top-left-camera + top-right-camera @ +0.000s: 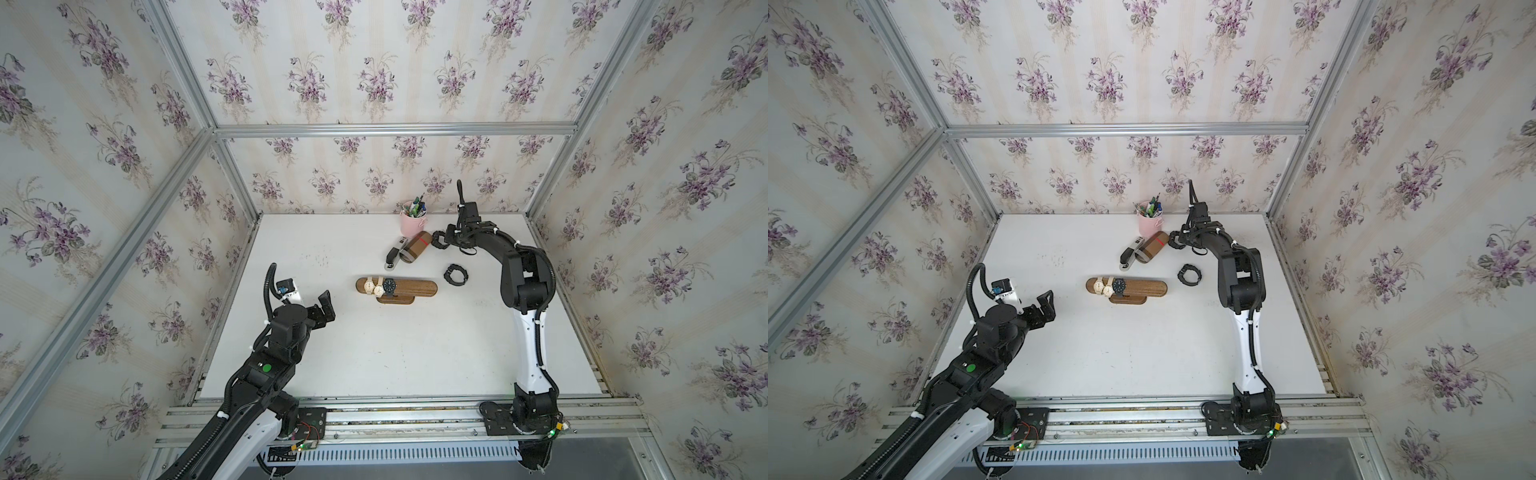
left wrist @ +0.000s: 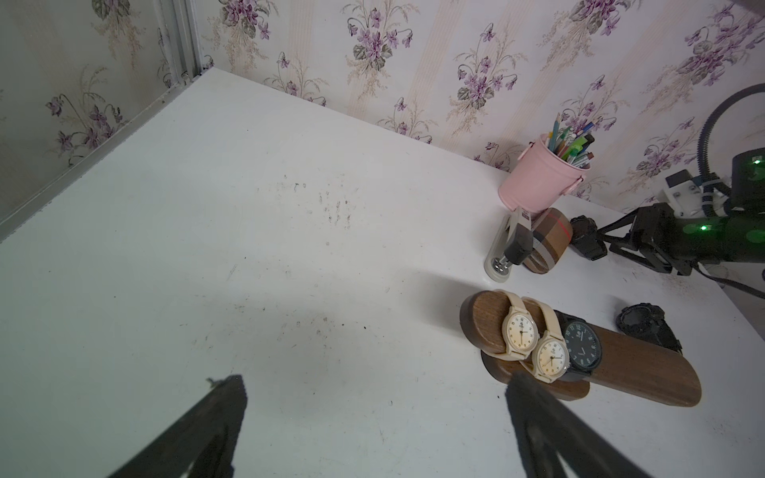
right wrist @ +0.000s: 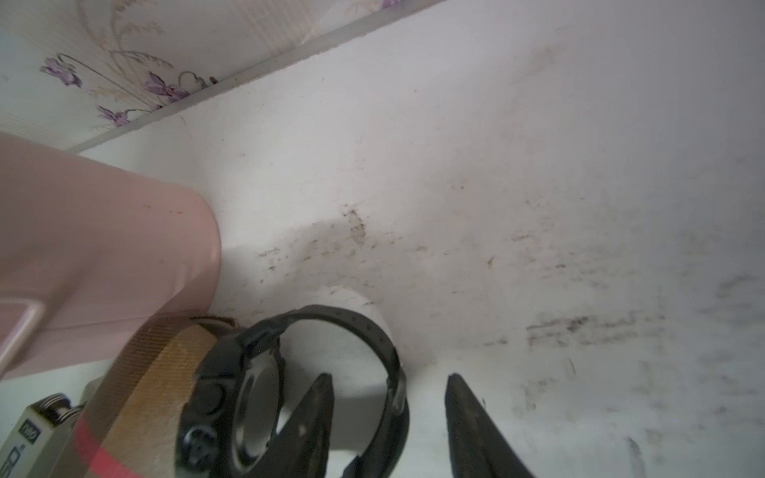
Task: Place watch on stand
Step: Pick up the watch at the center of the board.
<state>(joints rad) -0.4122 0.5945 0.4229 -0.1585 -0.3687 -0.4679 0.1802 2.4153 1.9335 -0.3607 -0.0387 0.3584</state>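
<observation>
Long dark-brown wooden stand (image 1: 415, 287), a rounded bar on an oval base, sits mid-table on the white tabletop (image 1: 374, 353); its left half carries two cream strap watches (image 2: 520, 331) and one black round-dial watch (image 2: 583, 345), side by side; its right half is bare.

Left gripper (image 2: 374, 378): fingers spread wide, holding nothing, hovering above the tabletop near the stand's left end.

Right gripper (image 3: 390, 376): fingers parted; one sits inside the strap loop of a chunky black digital watch (image 3: 232, 393), one outside; the strap runs between them, not pinched.

This watch stands on edge on the table near the back wall, case against the end of the tan plaid cylinder with a red stripe (image 1: 417, 246).

A second loose black watch (image 1: 456, 274) lies on the table between stand and right arm; a pink bucket of pens (image 1: 412, 223) and a grey stapler (image 1: 392, 257) sit beside the cylinder.
</observation>
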